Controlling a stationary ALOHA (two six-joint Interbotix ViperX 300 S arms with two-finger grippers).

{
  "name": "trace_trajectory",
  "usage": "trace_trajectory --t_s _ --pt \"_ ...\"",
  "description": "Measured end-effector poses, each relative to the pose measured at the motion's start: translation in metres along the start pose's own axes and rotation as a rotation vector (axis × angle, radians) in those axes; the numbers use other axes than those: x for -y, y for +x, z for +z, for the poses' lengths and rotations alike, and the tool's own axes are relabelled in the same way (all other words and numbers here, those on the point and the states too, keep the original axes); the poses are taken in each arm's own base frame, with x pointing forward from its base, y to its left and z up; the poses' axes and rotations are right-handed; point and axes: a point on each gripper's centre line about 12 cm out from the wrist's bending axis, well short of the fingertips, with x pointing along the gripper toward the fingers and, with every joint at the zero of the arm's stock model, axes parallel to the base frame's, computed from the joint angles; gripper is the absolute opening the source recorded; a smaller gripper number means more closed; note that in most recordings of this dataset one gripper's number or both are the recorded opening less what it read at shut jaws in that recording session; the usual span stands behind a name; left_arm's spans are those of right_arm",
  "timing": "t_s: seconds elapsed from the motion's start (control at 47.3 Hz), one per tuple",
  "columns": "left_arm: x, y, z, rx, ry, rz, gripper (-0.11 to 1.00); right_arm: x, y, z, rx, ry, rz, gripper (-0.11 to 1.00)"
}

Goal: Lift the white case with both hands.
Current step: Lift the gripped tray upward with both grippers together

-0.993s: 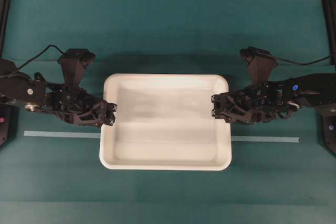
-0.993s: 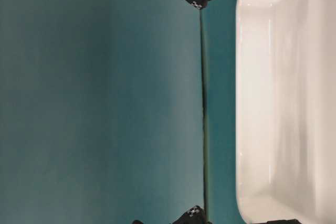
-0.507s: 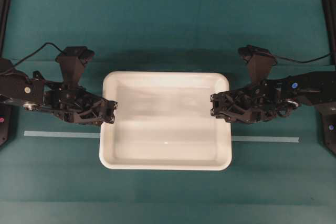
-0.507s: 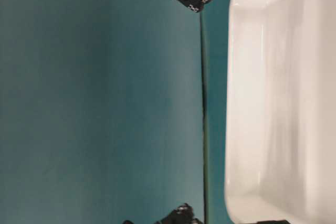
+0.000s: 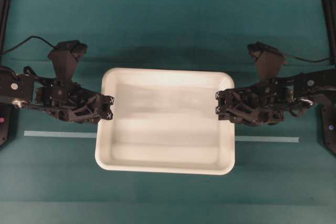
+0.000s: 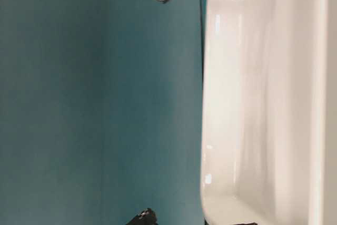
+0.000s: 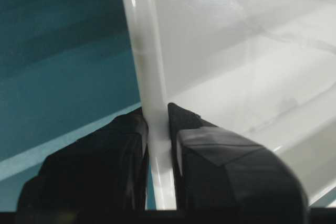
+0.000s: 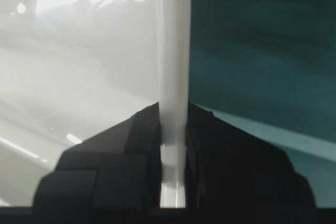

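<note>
- Fingers of the left gripper sit pinched on the case rim, one pad either side; the right gripper clamps the opposite rim likewise.
- Between the two hands the case looks larger overhead than half a second ago, and its rim has crept outward in the table-level view, so I judge it rising.
- Wrist views prove the pinch; overhead shows both arms level across the teal cloth beyond, with the pale stripe under.

White case: shallow rectangular tray, rounded corners, glossy; upright, mid-table; short rims pinched.
</note>
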Motion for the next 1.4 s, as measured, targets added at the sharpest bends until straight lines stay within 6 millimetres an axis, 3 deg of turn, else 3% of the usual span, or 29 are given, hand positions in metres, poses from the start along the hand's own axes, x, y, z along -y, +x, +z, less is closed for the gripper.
trace_trajectory --t_s 0.402,0.74,1.099,1.395 --pt "0.017 -0.011 -0.001 0.0 -0.031 -0.05 0.09 0.0 -0.012 -0.002 -0.019 0.012 -0.039 0.1" --pt "0.031 -0.024 -0.002 -0.007 -0.05 -0.056 0.09 -0.014 -0.031 0.0 -0.039 0.021 -0.092 0.1" --pt "0.049 -0.056 0.002 -0.001 -0.106 -0.112 0.09 -0.032 -0.063 0.003 -0.044 0.041 -0.055 0.1" --pt "0.061 -0.075 0.004 0.003 -0.113 -0.133 0.09 -0.041 -0.072 0.003 -0.049 0.084 -0.061 0.1"
